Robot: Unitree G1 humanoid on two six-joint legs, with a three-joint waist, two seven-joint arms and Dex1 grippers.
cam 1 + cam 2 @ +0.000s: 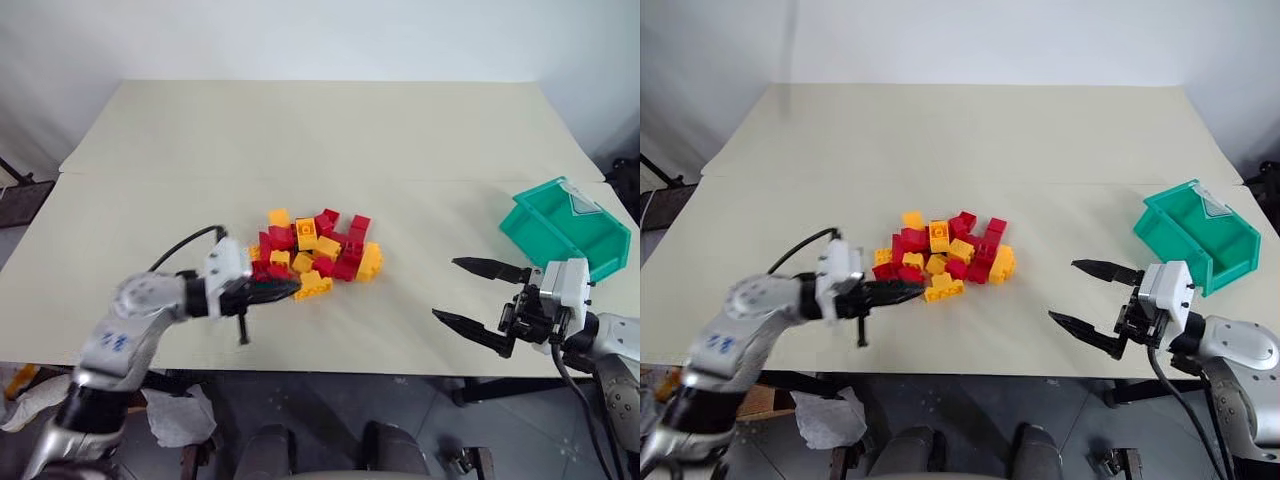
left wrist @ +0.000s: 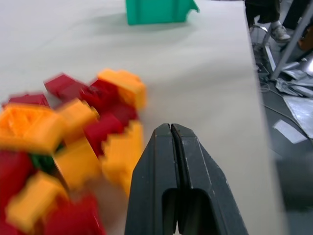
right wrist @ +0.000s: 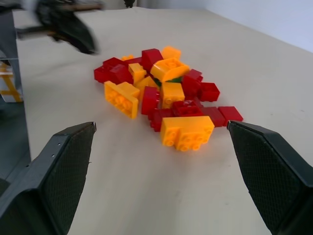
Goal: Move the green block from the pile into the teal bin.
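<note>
My left pincer, pressed together and empty, noses the pile; right pincer spread. Next: uncover the buried green block, then pinch it.

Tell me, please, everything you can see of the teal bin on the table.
The teal bin is a glossy plastic storage bin with a sloped open front and a clear label slot on one wall. It stands upright near the table's right edge, apart from the pile, with nothing visible inside. Neither gripper touches it.
</note>
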